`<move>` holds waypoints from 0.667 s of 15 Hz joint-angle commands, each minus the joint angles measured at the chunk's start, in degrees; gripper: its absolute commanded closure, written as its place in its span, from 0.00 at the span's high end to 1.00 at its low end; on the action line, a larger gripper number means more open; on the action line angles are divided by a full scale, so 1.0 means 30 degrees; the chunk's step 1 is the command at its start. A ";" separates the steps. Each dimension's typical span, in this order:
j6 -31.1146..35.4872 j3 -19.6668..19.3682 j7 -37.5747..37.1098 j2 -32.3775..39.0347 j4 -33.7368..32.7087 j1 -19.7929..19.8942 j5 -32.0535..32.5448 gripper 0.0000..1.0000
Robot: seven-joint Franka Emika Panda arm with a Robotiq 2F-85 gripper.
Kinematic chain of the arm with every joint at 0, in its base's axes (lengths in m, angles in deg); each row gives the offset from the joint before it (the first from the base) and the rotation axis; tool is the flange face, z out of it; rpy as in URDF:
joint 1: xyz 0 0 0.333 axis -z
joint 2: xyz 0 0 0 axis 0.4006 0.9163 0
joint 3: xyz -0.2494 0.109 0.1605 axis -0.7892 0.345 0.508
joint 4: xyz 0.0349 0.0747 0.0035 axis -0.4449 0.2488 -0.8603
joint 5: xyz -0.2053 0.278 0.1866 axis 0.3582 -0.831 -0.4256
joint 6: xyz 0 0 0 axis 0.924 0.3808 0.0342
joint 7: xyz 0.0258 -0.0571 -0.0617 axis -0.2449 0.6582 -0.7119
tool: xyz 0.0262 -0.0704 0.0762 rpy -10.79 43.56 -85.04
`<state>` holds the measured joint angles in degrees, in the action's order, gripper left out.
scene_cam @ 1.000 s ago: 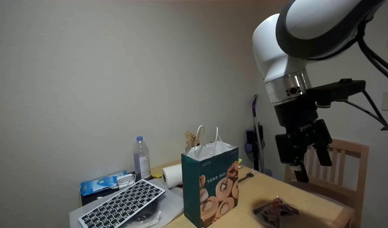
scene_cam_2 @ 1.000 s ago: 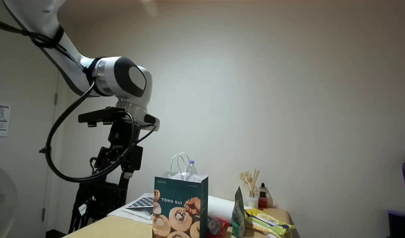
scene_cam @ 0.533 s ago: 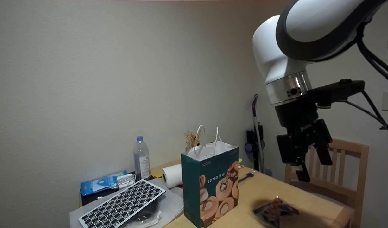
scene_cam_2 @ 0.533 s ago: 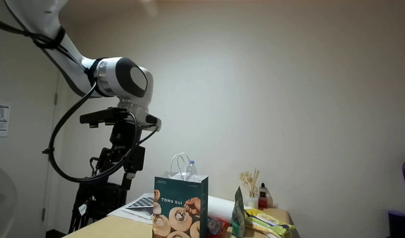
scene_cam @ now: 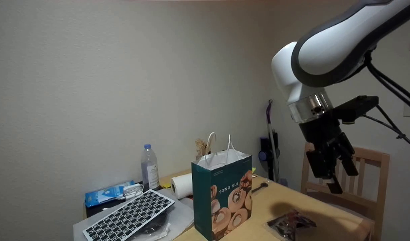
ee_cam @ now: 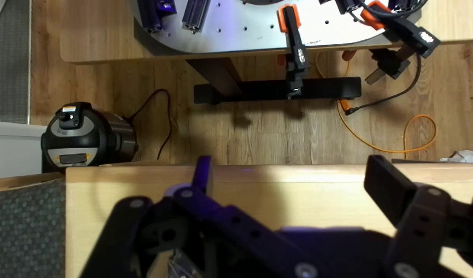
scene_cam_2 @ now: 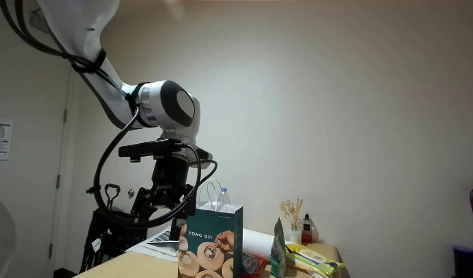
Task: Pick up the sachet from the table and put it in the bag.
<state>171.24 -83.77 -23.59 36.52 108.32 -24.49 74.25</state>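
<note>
The sachet (scene_cam: pixel 291 223) is a clear packet with dark and red contents lying flat on the table (scene_cam: pixel 271 202). A small part of the clear packet (ee_cam: pixel 181 266) shows at the bottom of the wrist view, behind the gripper's linkage. The bag (scene_cam: pixel 225 197) is a green paper bag with white handles, standing upright with its top open; it also shows in an exterior view (scene_cam_2: pixel 211 241). My gripper (scene_cam: pixel 343 178) is open and empty, above and beyond the sachet towards the chair side. In the wrist view its fingers (ee_cam: pixel 292 175) are wide apart over the table edge.
A checkered panel (scene_cam: pixel 129 214), a bottle (scene_cam: pixel 149 169) and a paper roll (scene_cam: pixel 182 186) lie beyond the bag. A green pouch (scene_cam_2: pixel 278 251) and a yellow packet (scene_cam_2: pixel 313 259) stand near it. A chair (scene_cam: pixel 367 177) is at the table's edge.
The arm and gripper have moved lower. The gripper has shifted to the right in both exterior views, and its shadow on the table has moved. The sachet and bag have not moved.
</note>
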 commanded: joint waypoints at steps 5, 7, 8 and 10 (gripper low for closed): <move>-0.0035 -0.0085 0.0071 0.0153 -0.0029 0.0057 0.0021 1.00; 0.0409 -0.0089 -0.0130 0.1148 -0.0283 0.0401 0.0943 1.00; 0.0377 -0.0106 0.0018 0.1599 -0.0423 0.0538 0.1670 1.00; 0.0875 -0.0609 0.0656 0.2584 -0.0716 0.0767 0.2236 1.00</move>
<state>171.66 -84.33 -23.47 39.00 108.00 -23.77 78.07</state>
